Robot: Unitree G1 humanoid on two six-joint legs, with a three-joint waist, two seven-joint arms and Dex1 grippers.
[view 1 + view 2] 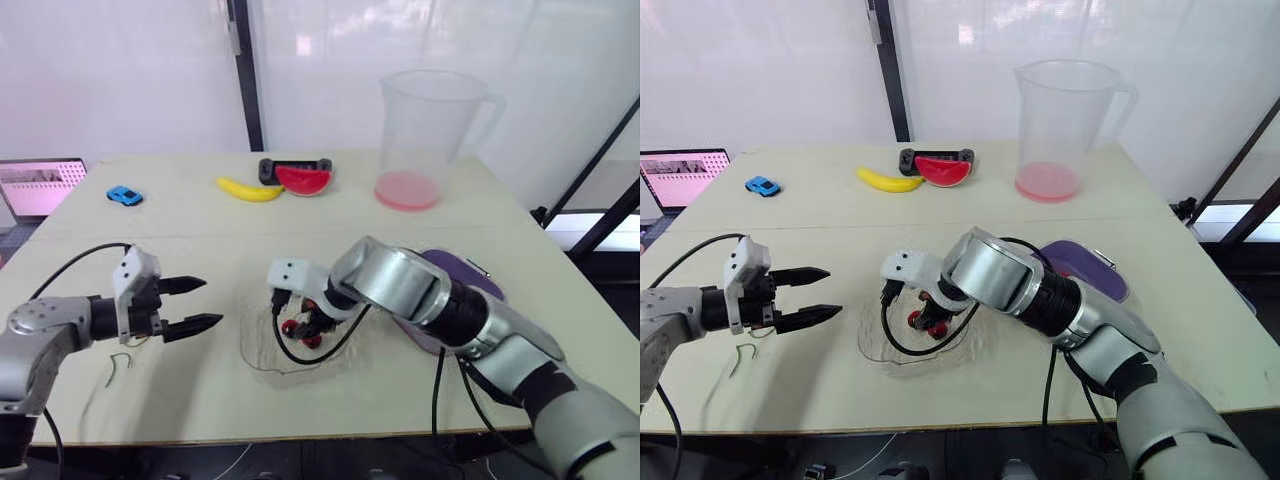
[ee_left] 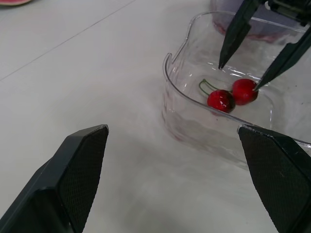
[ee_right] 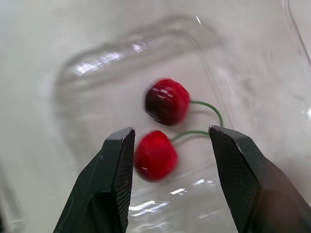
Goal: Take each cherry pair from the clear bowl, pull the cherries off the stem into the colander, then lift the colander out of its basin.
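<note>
The clear bowl (image 1: 258, 358) sits at the table's front centre and holds one red cherry pair (image 3: 162, 127) joined by a green stem. My right gripper (image 3: 170, 133) is down inside the bowl, open, with its fingers either side of the nearer cherry and its stem, not closed on them. My left gripper (image 1: 197, 305) hovers open just left of the bowl, holding nothing; in its wrist view I see the cherry pair (image 2: 232, 94) and the right gripper (image 2: 239, 76). The purple colander (image 1: 1095, 268) lies right of the bowl, partly hidden by my right arm.
A bare green stem (image 1: 119, 366) lies on the table beside my left arm. Further back stand a large clear pitcher (image 1: 425, 130) with a pink base, a banana (image 1: 248, 189), a watermelon slice (image 1: 303, 180) and a blue toy car (image 1: 124, 196). A laptop (image 1: 40, 185) is at far left.
</note>
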